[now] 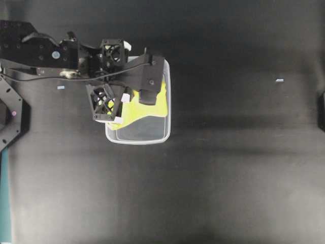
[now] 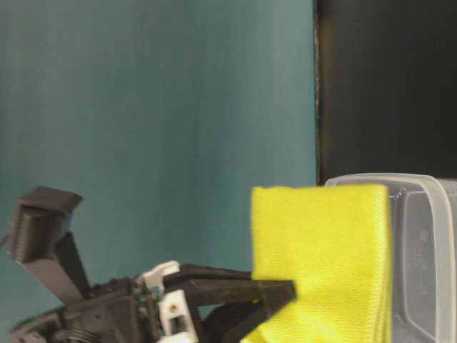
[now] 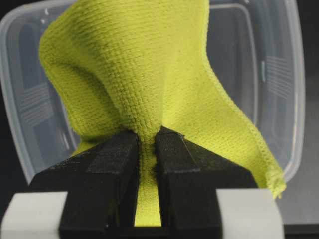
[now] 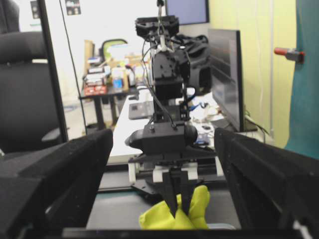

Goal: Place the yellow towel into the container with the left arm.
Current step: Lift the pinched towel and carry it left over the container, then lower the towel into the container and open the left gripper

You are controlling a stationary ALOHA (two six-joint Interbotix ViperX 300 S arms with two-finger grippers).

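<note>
The yellow towel [image 1: 150, 109] hangs bunched from my left gripper [image 1: 133, 101], which is shut on a fold of it directly above the container [image 1: 167, 129]. In the left wrist view the black fingers [image 3: 114, 164] pinch the towel [image 3: 139, 74], and the clear tub's rim [image 3: 295, 74] lies behind and below it. At table level the towel [image 2: 321, 257] drapes in front of the container [image 2: 425, 243]. The towel's lower part reaches into the tub's far half. My right gripper [image 4: 163, 137] is open and empty, facing the left gripper [image 4: 182, 201] from far off.
The tub stands on a black table. Small pale markers [image 1: 61, 87] [image 1: 279, 80] lie on it. The right arm [image 1: 322, 109] shows only at the right edge. A teal backdrop [image 2: 157, 128] stands behind the left arm.
</note>
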